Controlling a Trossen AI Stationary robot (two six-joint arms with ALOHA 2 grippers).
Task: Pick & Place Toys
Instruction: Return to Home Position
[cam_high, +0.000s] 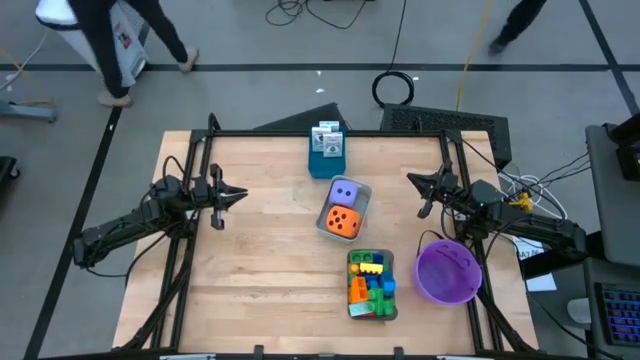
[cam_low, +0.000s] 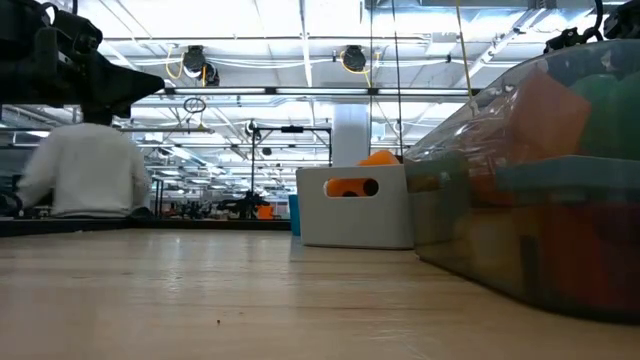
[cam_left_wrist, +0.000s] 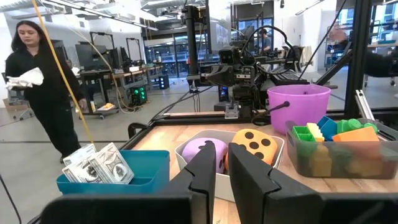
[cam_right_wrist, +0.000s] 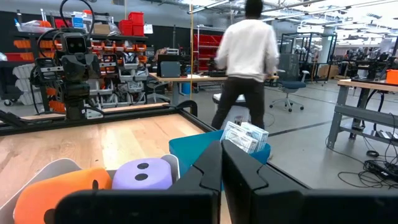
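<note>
A purple dotted die (cam_high: 344, 192) and an orange one (cam_high: 342, 222) sit side by side in a grey tray (cam_high: 364, 207) at the table's middle. Nearer the front, a second tray (cam_high: 352, 308) holds several coloured bricks (cam_high: 371, 283). My left gripper (cam_high: 238, 195) hovers slightly open over the table's left side, pointing level toward the dice (cam_left_wrist: 255, 146). My right gripper (cam_high: 412, 180) hovers shut over the right side, pointing toward the blue box. Neither holds anything.
A purple round bowl (cam_high: 447, 271) stands at the right, beside the brick tray. A blue box of cards (cam_high: 327, 152) sits by the far edge. Bare wood lies at the left and front left. People move about beyond the table.
</note>
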